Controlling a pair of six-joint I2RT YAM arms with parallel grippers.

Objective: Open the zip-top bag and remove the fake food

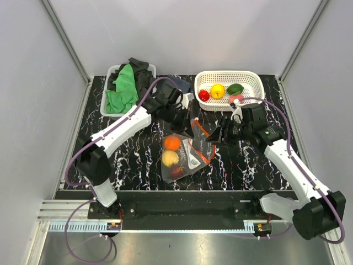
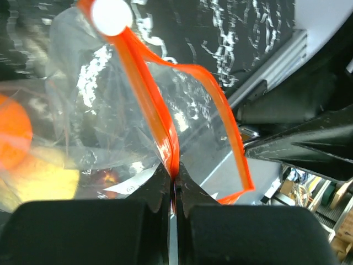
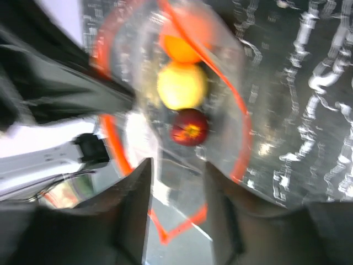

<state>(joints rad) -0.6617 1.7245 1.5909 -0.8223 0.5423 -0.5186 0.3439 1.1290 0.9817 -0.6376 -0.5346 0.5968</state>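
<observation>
Clear zip-top bag (image 1: 185, 154) lies left-to-right, orange zip mouth at right end.

The bag (image 1: 185, 154) lies mid-table with three food pieces (image 1: 170, 158) inside. A basket (image 1: 251, 80) at the far right holds four more, and a bin (image 1: 104, 102) of cloths (image 1: 124, 88) sits far left. The left gripper (image 2: 174, 179) is at the bag's far edge, the right gripper (image 1: 215, 135) just right of it.
</observation>
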